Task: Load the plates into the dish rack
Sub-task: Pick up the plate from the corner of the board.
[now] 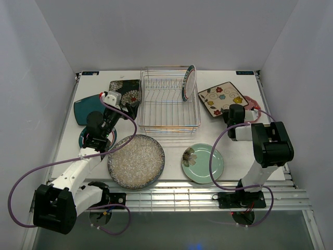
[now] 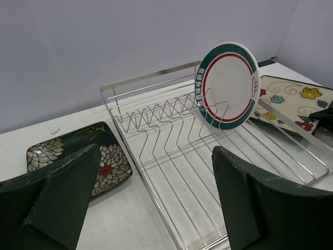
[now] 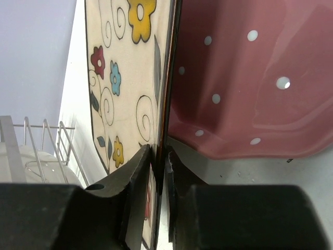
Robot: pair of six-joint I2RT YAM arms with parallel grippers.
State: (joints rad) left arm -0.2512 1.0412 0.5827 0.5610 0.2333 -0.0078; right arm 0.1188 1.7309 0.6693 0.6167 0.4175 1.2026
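The silver dish rack (image 1: 169, 107) stands at the middle back, with one white teal-rimmed plate (image 1: 188, 82) upright in its right end. My right gripper (image 1: 233, 109) is shut on the near edge of the cream floral square plate (image 1: 222, 99). In the right wrist view the fingers (image 3: 136, 172) pinch the plate's rim (image 3: 122, 67), and the pink dotted plate (image 3: 244, 78) lies just beside it. My left gripper (image 1: 115, 103) is open and empty over the table between the black floral square plate (image 2: 73, 156) and the rack (image 2: 145, 77).
The large grey speckled plate (image 1: 136, 161) and the mint green floral plate (image 1: 203, 163) lie at the front. A teal plate (image 1: 86, 109) is at the left. Another teal-rimmed plate (image 1: 83, 139) lies partly under the left arm. White walls enclose the table.
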